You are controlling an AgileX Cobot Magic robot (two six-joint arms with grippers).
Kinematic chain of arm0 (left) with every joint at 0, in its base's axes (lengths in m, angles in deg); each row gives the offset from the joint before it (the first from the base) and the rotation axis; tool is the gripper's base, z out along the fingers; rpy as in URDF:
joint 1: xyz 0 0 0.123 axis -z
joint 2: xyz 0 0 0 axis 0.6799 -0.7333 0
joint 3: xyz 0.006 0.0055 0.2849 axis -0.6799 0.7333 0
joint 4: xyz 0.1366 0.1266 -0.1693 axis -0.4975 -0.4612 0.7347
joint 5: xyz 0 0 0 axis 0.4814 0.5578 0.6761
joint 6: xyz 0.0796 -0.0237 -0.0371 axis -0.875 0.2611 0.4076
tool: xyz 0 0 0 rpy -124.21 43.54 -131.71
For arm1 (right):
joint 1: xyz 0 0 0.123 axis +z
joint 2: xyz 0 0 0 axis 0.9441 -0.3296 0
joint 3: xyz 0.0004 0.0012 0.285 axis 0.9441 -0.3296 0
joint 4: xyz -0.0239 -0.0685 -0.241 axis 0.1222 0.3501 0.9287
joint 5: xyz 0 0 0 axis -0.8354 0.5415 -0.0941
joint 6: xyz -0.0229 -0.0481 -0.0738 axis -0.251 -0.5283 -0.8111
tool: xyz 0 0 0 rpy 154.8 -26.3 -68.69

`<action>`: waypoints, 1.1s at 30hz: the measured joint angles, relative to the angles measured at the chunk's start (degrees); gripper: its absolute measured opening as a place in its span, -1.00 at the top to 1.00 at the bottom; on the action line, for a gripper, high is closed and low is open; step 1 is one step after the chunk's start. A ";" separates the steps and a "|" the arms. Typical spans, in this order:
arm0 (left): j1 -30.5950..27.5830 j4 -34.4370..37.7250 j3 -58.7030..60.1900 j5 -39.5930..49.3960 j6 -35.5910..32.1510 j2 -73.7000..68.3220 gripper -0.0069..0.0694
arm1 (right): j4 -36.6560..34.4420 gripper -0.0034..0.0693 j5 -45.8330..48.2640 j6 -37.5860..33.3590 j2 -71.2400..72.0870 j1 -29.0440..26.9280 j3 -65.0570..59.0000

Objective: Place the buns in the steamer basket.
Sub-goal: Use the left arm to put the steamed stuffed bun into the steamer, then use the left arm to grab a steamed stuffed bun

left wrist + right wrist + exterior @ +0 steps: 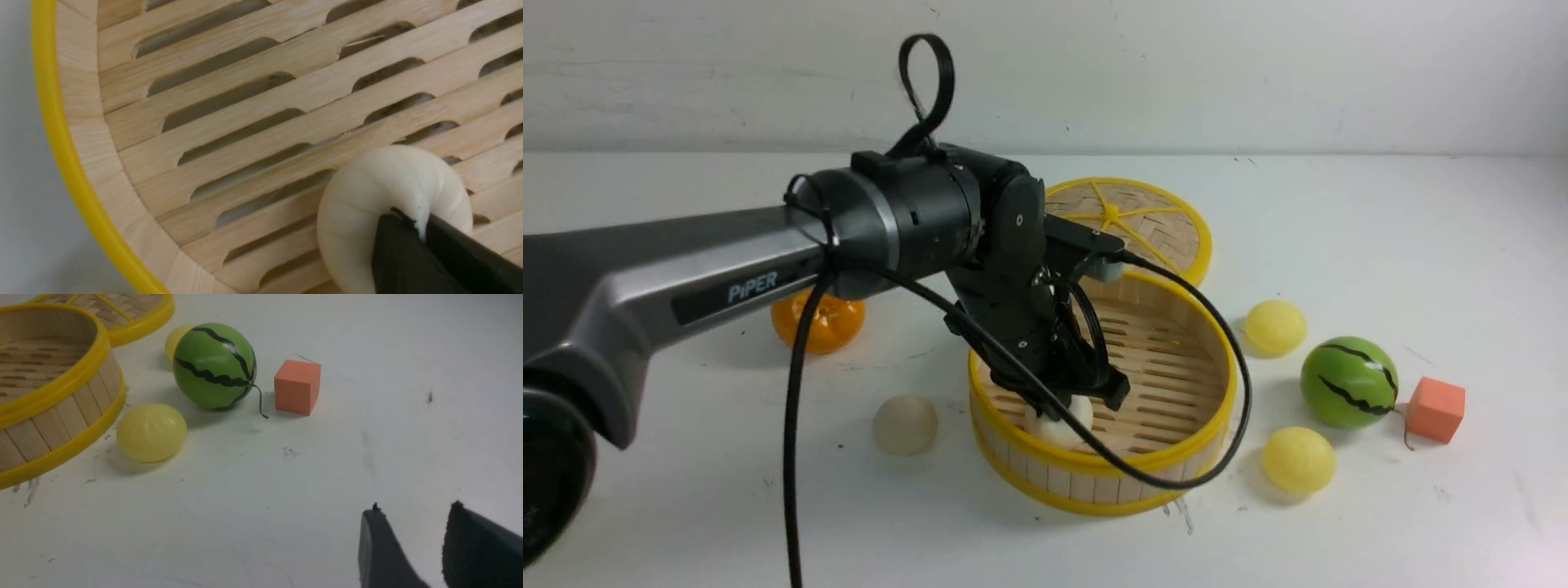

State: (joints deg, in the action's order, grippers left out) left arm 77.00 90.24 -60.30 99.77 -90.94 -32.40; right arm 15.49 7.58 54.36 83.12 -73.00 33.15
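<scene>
The robot's left hand (1086,398) reaches down into the round bamboo steamer basket with yellow rims (1094,472). Its two black fingers (402,253) are drawn nearly together on the top of a cream-white pleated bun (363,196) (a sliver of the soft crown shows squeezed between them). The bun sits on the slotted slat floor, close to the basket's near wall and toward the robot's left side.

A second cream-white domed bun (905,425) lies on the white surface (1421,229) just outside the basket, to its left. To the basket's right lie a far smooth pale yellow bun (1275,327) and a near pale yellow bun (1298,460). A green black-striped watermelon ball (1347,382) sits between them, slightly farther right, and an orange cube (1436,409) stands just beside the ball.

A glossy orange tangerine (829,327) is partly hidden behind the left arm. A flat woven lid with yellow spokes (1152,220) lies just behind the basket.

The right hand (414,508), seen only from its own wrist camera, is over bare surface well apart from the cube, its fingers parted and holding nothing.
</scene>
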 joint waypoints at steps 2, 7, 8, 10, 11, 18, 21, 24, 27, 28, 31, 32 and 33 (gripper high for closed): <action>0.00 0.00 -0.15 0.00 0.00 0.08 0.63 | 0.00 0.24 0.00 0.00 0.00 0.00 0.00; 0.00 -0.05 -1.53 3.57 1.31 3.59 0.10 | 0.00 0.24 0.00 0.00 0.00 0.00 0.00; 0.00 -0.32 -1.67 4.44 1.55 5.42 0.02 | 0.00 0.24 0.00 0.00 0.00 0.00 0.00; -0.35 -2.05 -1.86 7.95 1.60 11.13 -0.19 | 0.00 0.24 0.00 0.00 0.00 0.00 0.00; -0.86 -2.59 -1.56 9.38 1.60 13.17 -0.21 | 0.00 0.24 0.00 0.00 0.00 0.00 0.00; -9.55 -3.09 9.54 8.84 2.15 16.49 0.09 | 0.00 0.24 0.00 0.00 0.00 0.00 0.00; -12.68 -3.04 14.67 2.42 2.15 14.24 0.30 | 0.00 0.24 0.00 0.00 0.00 0.00 0.00; -13.19 -3.21 15.53 -1.55 2.15 12.72 0.36 | 0.00 0.24 0.00 0.00 0.00 0.00 0.00; -13.19 -3.69 15.53 -4.61 2.15 11.77 0.32 | 0.00 0.24 0.00 0.00 0.00 0.00 0.00; -13.19 -3.70 15.53 -5.35 2.15 11.38 0.29 | 0.00 0.24 0.00 0.00 0.00 0.00 0.00; -13.19 -3.74 15.53 -6.25 2.15 9.90 0.17 | 0.00 0.24 0.00 0.00 0.00 0.00 0.00; -13.19 -3.81 15.53 -6.25 2.15 9.81 0.17 | 0.00 0.24 0.00 0.00 0.00 0.00 0.00; -13.19 -3.82 15.55 -6.37 2.15 9.37 0.13 | 0.00 0.24 0.00 0.00 0.00 0.00 0.00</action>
State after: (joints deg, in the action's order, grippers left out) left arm 63.81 86.43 -44.75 93.40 -88.80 -23.03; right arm 15.49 7.58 54.36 83.12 -73.00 33.15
